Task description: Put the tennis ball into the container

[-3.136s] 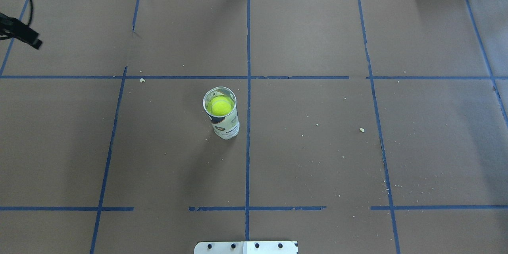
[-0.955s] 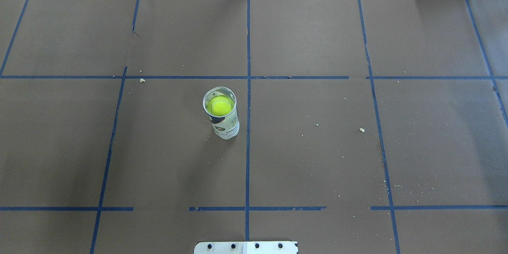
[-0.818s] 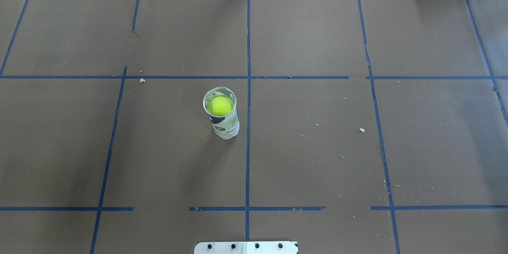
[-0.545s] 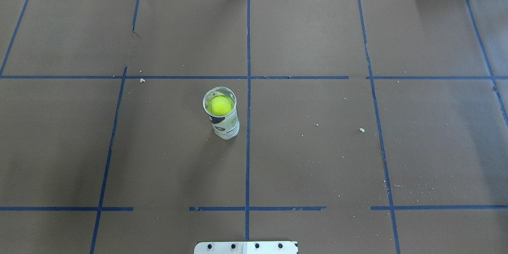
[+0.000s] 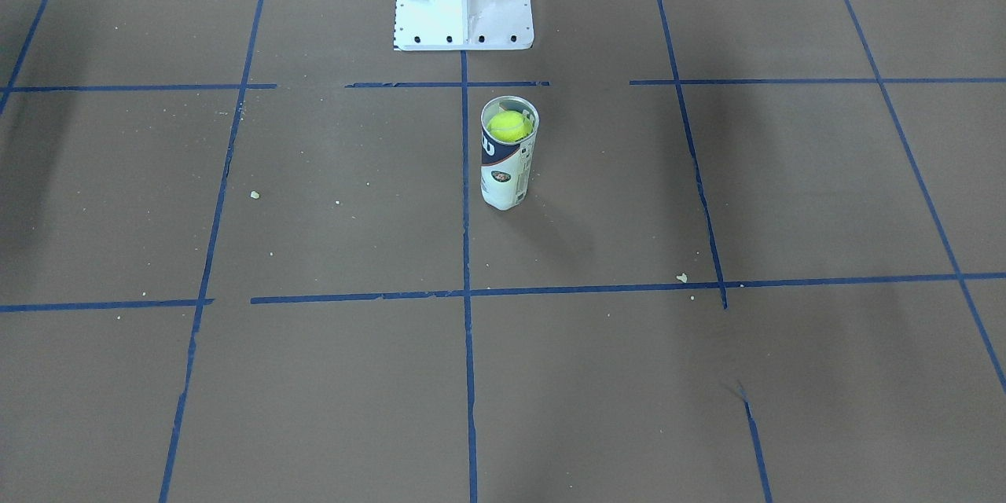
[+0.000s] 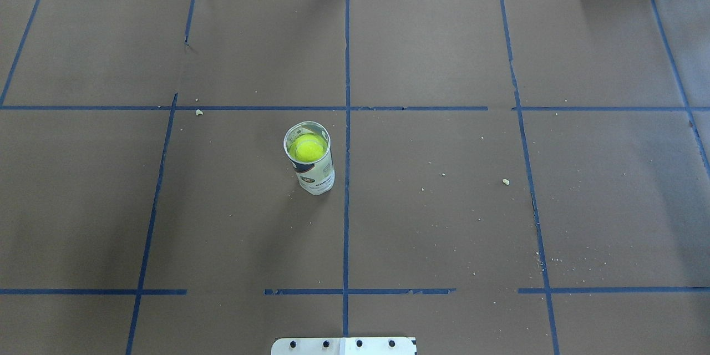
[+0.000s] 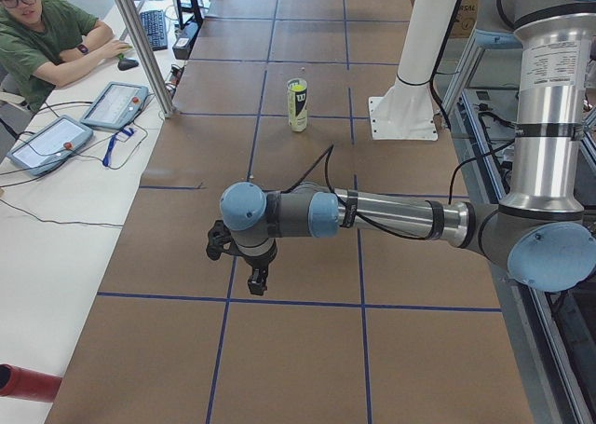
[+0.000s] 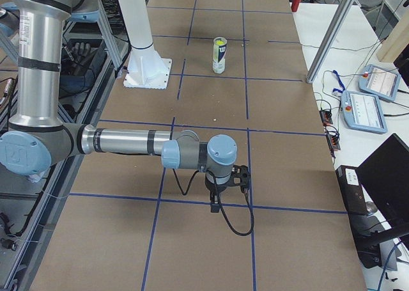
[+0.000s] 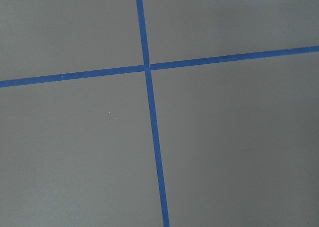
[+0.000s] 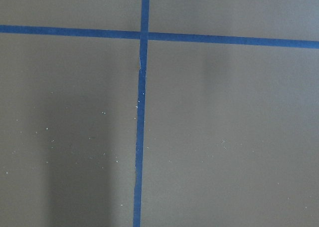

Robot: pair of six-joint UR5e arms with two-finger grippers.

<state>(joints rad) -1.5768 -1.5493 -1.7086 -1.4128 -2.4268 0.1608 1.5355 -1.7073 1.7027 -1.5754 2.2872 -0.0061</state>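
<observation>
Front-facing view: the tennis ball [image 5: 509,126], fuzzy yellow-green, sits inside the container [image 5: 503,177], a clear tube with a printed label standing on the brown papered tabletop [image 5: 314,196].

Overhead view: the tube's long axis is upright, and it stands just left of the centre tape line.

Left side view: the left pincer [image 7: 253,280] hangs near, with the tube far beyond it. I cannot tell its state.

Right side view: the right pincer [image 8: 217,203] is likewise well apart from the tube, state not discernible.

Wrist views: bare tabletop and blue tape [image 9: 149,67] only.

Judgement: the left arm is marginally nearer, and placement appears complete.

Neon yellow-green tennis ball [image 6: 309,150], white-and-navy labelled container [image 6: 318,177], brown table [image 6: 444,233], blue tape grid [image 6: 346,66]
</observation>
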